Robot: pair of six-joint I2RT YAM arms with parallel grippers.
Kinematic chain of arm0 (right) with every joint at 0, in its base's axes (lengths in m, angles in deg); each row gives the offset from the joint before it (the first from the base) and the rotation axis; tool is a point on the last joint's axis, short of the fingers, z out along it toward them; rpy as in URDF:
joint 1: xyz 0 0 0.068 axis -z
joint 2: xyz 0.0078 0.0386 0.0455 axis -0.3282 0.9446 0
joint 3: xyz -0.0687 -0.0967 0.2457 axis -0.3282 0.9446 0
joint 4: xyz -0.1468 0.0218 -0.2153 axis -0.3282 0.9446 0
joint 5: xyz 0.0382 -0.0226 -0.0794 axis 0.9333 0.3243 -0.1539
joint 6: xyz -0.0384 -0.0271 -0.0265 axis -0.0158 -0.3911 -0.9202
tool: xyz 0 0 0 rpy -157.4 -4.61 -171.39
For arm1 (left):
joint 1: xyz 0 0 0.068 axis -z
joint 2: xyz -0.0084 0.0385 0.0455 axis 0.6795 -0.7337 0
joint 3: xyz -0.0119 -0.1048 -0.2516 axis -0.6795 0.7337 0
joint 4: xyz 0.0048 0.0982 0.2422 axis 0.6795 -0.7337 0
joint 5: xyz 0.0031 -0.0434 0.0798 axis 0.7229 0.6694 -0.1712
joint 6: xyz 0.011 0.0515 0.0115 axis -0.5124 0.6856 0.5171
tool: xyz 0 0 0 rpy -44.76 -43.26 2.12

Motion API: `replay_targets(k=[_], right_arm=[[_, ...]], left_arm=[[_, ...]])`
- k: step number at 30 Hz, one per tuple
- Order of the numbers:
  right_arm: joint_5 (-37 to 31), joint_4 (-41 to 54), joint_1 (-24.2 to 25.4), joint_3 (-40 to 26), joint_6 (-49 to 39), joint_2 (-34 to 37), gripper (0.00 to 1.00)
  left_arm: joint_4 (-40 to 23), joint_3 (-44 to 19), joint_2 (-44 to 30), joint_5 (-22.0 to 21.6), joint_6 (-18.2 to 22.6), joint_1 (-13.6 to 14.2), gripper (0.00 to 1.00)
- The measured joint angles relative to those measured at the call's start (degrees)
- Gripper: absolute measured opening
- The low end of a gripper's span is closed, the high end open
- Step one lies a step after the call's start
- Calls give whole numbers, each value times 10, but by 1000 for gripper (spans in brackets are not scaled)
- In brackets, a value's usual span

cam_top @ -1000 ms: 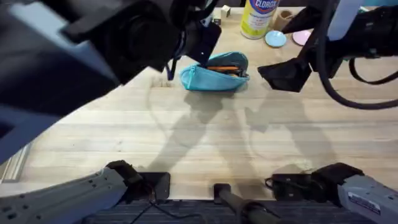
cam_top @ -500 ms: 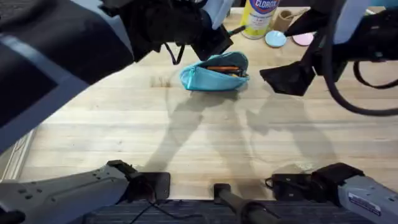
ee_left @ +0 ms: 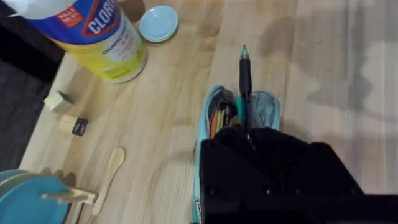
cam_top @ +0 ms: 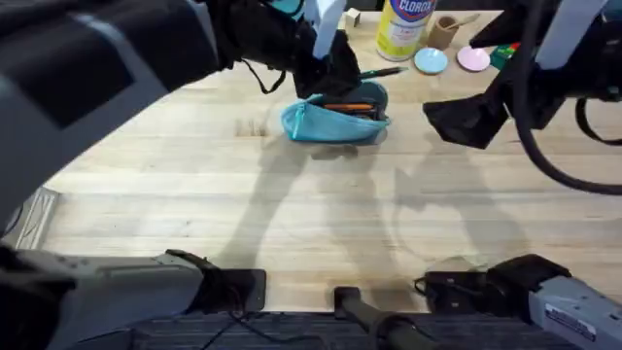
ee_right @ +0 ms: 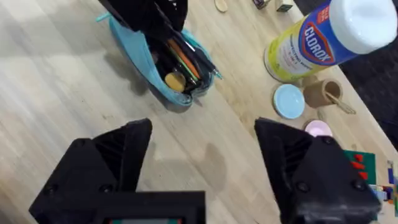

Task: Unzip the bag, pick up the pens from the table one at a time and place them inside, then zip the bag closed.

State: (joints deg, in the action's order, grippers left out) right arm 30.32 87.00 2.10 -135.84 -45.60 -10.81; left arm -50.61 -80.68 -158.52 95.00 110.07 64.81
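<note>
Left gripper [cam_top: 330, 66] clamped 1 thin black teal-tipped pen [ee_left: 245, 73] over open turquoise fabric pouch [cam_top: 335, 114] at table's far side. Right gripper [ee_right: 202, 155] spread wide, empty. Risk: pen, held level, could bridge the opening and roll out.

Both arms are built of dark, near-black housings with pale grey-white link covers. The left tool [ee_left: 249, 146] is a blocky matte black body. The right tool [ee_right: 205, 168] has two broad, wedge-shaped black fingers [ee_right: 118, 155] with faceted faces. Black cables loop beside the right arm in the overhead view. At the lower right base a grey link carries a white label with small print.
</note>
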Motion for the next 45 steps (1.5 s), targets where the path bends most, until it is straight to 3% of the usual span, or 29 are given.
replay_targets(k=[4,9,21,33,34,39,41,45], right_arm=[[-3,0,0,0,0,0,996],[-4,0,0,0,0,0,996],[-4,0,0,0,0,0,997],[-4,0,0,0,0,0,997],[-4,0,0,0,0,0,997],[-4,0,0,0,0,0,997],[-4,0,0,0,0,0,997],[-4,7,0,0,0,0,997]], left_arm=[[1,0,-42,49,41,-26,44],[1,0,-91,72,71,-45,44],[2,0,-159,80,93,-46,43],[3,-1,-163,53,97,-45,53],[3,-1,-163,52,100,-45,143],[1,-1,-163,44,99,-45,928],[1,-1,-163,41,100,-45,987],[2,-1,-163,46,100,-45,992]])
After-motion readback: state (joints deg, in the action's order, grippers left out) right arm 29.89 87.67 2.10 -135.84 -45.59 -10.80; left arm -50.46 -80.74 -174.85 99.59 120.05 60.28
